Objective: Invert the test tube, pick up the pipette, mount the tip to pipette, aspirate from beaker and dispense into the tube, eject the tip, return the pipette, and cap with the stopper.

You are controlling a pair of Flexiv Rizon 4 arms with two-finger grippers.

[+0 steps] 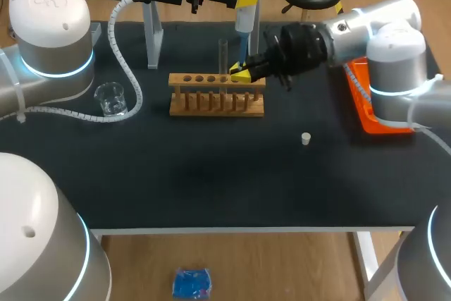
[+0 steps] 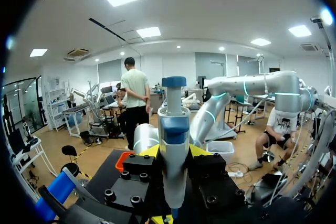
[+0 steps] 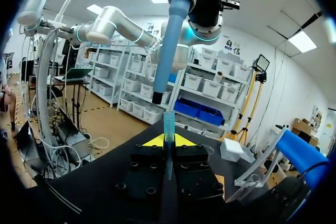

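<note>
The left gripper (image 2: 173,153) was at the far middle of the table, its fingers clamped from both sides on the body of the pipette (image 1: 244,1), which hung upright with its blue shaft pointing down. Just below it, the right gripper (image 1: 242,72) reached in from the right to the right end of the wooden rack (image 1: 217,103), its yellow-tipped fingers closed on a blue pipette tip (image 3: 168,124) held upright between them. In the right wrist view the lower end of the pipette's shaft stood just above the open top of the tip and a little to one side, with a small gap between them. A clear test tube (image 1: 223,53) stood upright in the rack, just left of the right gripper. The glass beaker (image 1: 110,99) sat well to the left of the rack, near the left arm's cable hose. The small white stopper (image 1: 306,138) lay alone on the black table, nearer and to the right of the rack. An orange tray (image 1: 363,114) lay at the right edge, partly under the right arm, and a white stand (image 1: 153,40) rose at the far left of the rack.
</note>
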